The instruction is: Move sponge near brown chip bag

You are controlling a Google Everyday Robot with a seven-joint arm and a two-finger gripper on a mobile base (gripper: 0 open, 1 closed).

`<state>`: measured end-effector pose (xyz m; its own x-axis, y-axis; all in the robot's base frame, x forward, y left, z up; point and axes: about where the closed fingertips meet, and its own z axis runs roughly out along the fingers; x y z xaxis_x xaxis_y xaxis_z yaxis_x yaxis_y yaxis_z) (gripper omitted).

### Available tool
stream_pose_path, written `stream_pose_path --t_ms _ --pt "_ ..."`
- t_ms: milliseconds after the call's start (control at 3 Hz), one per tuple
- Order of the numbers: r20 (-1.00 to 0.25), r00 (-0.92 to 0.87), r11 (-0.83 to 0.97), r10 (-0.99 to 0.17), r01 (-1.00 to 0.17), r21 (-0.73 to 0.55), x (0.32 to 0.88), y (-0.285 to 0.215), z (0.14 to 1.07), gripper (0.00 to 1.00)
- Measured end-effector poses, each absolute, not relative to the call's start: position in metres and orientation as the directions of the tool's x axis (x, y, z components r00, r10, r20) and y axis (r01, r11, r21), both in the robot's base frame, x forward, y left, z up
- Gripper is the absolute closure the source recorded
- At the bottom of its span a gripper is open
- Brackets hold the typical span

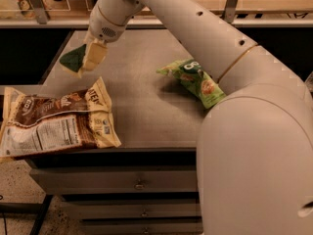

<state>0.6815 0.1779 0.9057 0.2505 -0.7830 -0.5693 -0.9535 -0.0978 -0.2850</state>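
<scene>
My gripper [88,58] hangs from the white arm at the upper left and is opening around the sponge [73,59], a small block with a dark green top and pale yellow foam. The sponge is tilted, just above the grey table [146,106], a little beyond the top edge of the brown chip bag [56,124]. The brown and cream bag lies flat at the table's front left corner, its white nutrition label facing up. Sponge and bag do not touch.
A smaller bright green chip bag [193,80] lies right of centre on the table. My arm's large white body [254,160] fills the right foreground. Drawers [139,184] sit below the table front. A shelf rail [195,21] runs along the back.
</scene>
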Motion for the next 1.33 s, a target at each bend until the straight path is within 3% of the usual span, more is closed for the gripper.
stream_pose_path --t_ms 667,1000,1333 --pt "-0.591 0.292 -0.153 -0.752 -0.950 -0.273 0.6651 0.1945 0.9100 0.12" --pt "-0.591 0.292 -0.157 -0.752 -0.950 -0.270 0.6646 0.1966 0.9075 0.00" --pt "-0.591 0.292 -0.157 -0.752 -0.950 -0.270 0.6646 0.1967 0.9074 0.00"
